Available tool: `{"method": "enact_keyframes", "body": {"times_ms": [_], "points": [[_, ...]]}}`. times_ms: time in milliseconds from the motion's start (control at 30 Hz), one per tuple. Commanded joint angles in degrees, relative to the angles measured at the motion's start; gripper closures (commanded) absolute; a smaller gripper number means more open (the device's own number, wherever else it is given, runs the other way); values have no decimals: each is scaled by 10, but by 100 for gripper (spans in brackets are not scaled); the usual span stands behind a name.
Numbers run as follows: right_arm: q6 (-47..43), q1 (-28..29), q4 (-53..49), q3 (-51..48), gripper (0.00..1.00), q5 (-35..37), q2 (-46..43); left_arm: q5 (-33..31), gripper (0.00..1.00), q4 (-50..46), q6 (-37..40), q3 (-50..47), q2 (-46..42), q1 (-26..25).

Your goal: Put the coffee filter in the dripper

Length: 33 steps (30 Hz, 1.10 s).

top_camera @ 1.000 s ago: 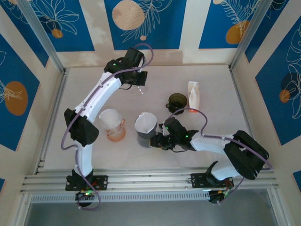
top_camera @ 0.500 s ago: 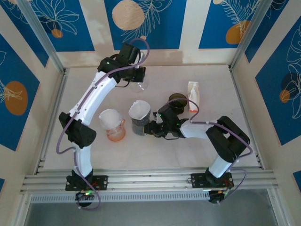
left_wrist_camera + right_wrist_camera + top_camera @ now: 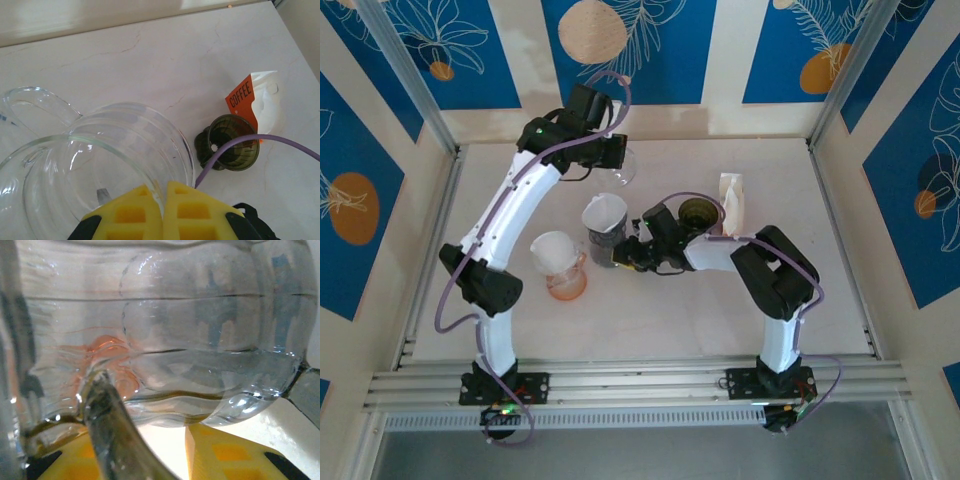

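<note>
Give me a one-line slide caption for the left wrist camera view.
Left gripper pinching a clear glass carafe by its rim, dark dripper and coffee bag on the table beyond.

walls: we see cream panels set with blue floral-print panels [image 3: 640,45] on three sides | corners: slanted aluminium posts [image 3: 405,75] | tabletop [image 3: 650,325]: pale, marble-like, faintly veined | near edge: ribbed aluminium rails [image 3: 640,385] | light: we note it soft and even, with a bright sheen along the far edge
</note>
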Motion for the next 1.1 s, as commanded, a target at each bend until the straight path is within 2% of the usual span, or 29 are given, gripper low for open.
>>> {"method": "enact_keyframes", "body": {"times_ms": [0,167,400,500,667,833,1067], "points": [[-11,-7,-3,19,67,-14,10,17,100,-1,8,20,-30,6],[-19,-1,-8,-17,61,6,-38,22,100,-2,7,18,-33,-3],[-15,11,-59,-135,57,80,-190,28,100,5,7,17,-37,-37],[-17,10,-125,-186,57,145,-279,16,100,2,12,16,-35,-63],[-41,-3,-297,-227,53,281,-459,-6,100,6,22,1,-36,-114],[-52,-38,-429,-237,50,351,-612,-24,100,46,21,-71,-54,-170],[-62,-71,-516,-224,49,405,-718,-69,100,101,32,-230,-89,-248]]}}
